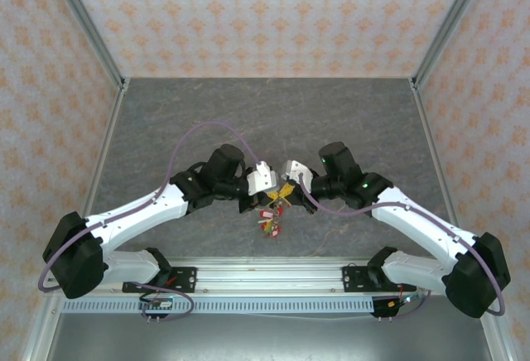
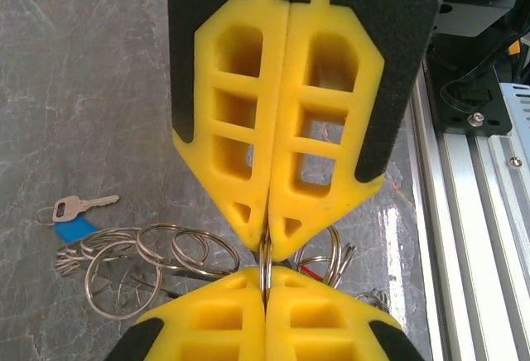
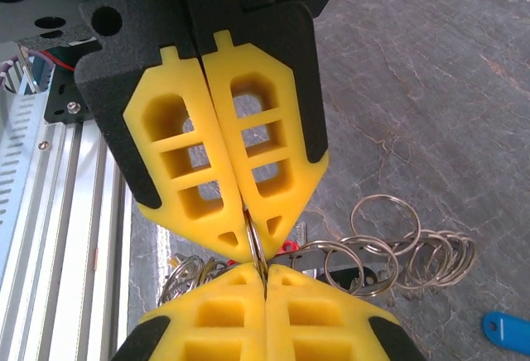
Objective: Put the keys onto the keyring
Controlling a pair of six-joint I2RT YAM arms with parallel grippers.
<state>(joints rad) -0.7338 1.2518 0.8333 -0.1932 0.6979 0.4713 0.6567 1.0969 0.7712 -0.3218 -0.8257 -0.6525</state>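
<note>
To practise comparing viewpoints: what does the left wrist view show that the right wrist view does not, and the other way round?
Left wrist: the right gripper head-on, plus a loose silver key on the table. Right wrist: the left gripper head-on. Shared: both grippers shut tip to tip on the keyring, small steel rings fanned beside it.

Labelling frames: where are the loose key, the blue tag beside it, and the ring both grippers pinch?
Loose key [image 2: 83, 206]: left wrist view, where head meets shaft.
Blue tag [image 2: 74, 229]: left wrist view, centre.
Pinched ring [image 2: 265, 266]: left wrist view, exposed wire.
</note>
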